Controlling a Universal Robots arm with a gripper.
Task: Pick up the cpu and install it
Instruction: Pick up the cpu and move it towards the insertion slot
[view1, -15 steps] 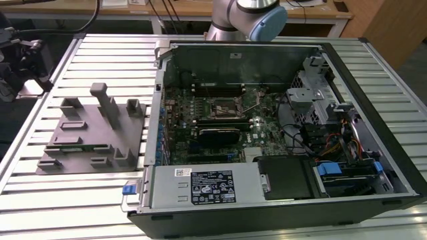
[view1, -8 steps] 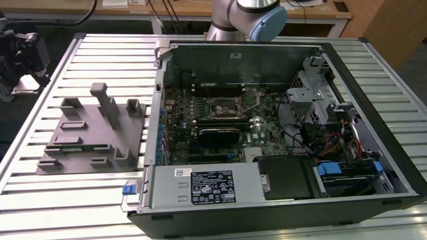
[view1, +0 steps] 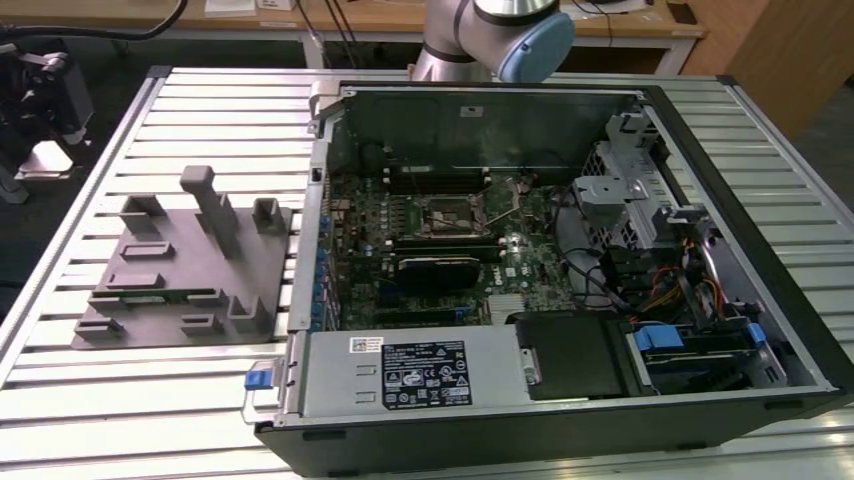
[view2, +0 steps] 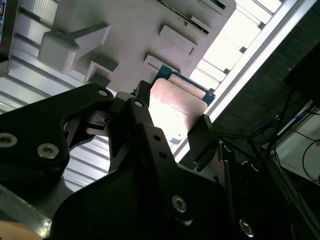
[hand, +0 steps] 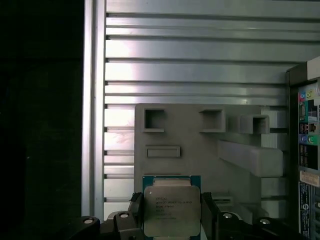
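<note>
- First wrist view: the cpu (hand: 171, 202) is seen clamped flat between the two black fingers (hand: 209, 212) of the gripper (hand: 171, 214), one finger pressed on each of two opposite edges.
- The pincer is thus closed on the cpu, whose silvery metal top is turned towards this camera, with a thin green rim showing around it.
- Beyond the held cpu a grey tray (hand: 200, 160) with square and oblong pockets is seen, lying on a slatted metal table (hand: 200, 50); the cpu is held apart from the tray, not resting in any pocket.
- One edge of the computer case (hand: 306, 125) with its coloured ports is seen beside the tray.
- In the second wrist view the cpu (view2: 176, 107) is seen from a slant, gripped between the same black fingers (view2: 201, 136), with the tray (view2: 135, 20) behind it.
- In the exterior view the tray (view1: 147, 330) lies on the table (view1: 200, 110) at the exterior view's left, just beside the open computer case (view1: 400, 440).
- A narrow green strip (view1: 154, 295) is seen lying in the tray.
- Inside the case the square socket (view1: 447, 212) on the board is seen with its frame bare.
- Part of the arm (view1: 514, 35) is seen behind the case.
</note>
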